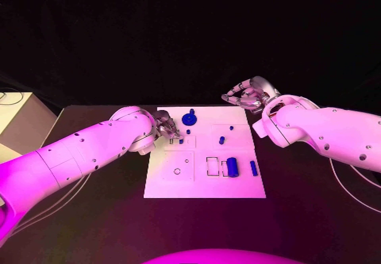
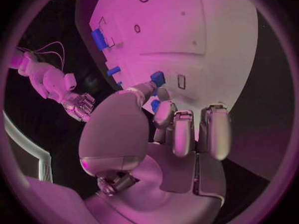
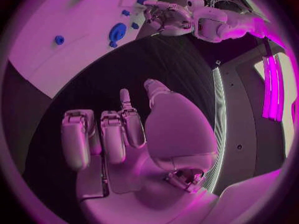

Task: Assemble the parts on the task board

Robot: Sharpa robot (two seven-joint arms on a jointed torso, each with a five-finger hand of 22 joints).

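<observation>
The left hand (image 1: pixel 167 125) hung over the board's (image 1: pixel 202 187) left edge, fingertips closed and empty above a small blue part (image 2: pixel 157 77). The right hand (image 1: pixel 248 94) hovered off the far right corner, fingers curled, holding nothing. A gear (image 1: pixel 189 118), cylinder (image 1: pixel 233 166) and pin (image 1: pixel 254 168) lay on the board, apart.

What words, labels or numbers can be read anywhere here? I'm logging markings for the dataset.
None can be read. The task board carries only thin outlined shapes, two circles and rectangles, with no lettering. The blue parts, the arms and each robot hand show no legible print.
</observation>
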